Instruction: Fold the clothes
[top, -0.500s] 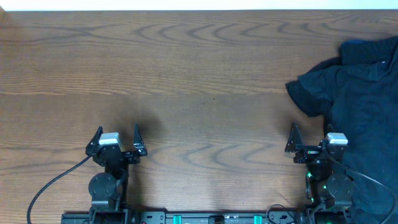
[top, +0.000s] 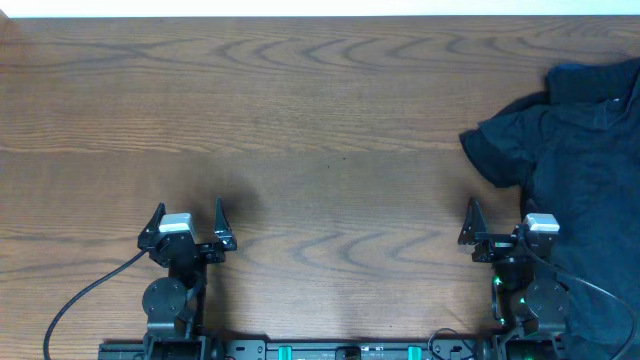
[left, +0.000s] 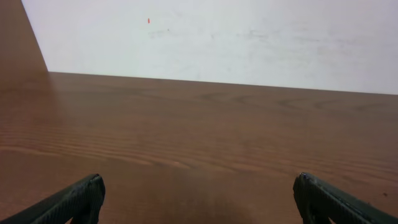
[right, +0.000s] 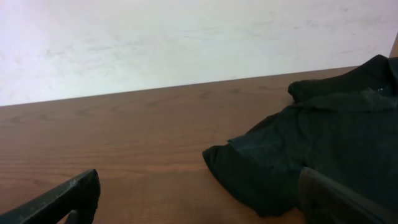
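You had the overhead camera looking straight down on the table (top: 320, 120) from well above, the arm bases (top: 168, 300) along the bottom edge. Each wrist camera sat low and close over the wood, facing the far wall (left: 217, 37), its fingers (left: 74, 199) in the lower corners. Right wrist and overhead shared the clothes (right: 336, 143) at right.

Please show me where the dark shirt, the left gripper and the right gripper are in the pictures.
dark navy shirt (top: 590, 150), overhead view, middle of its crumpled body.
left gripper (top: 189, 208), overhead view, midway between its open fingertips.
right gripper (top: 500, 206), overhead view, midway between its open fingertips.
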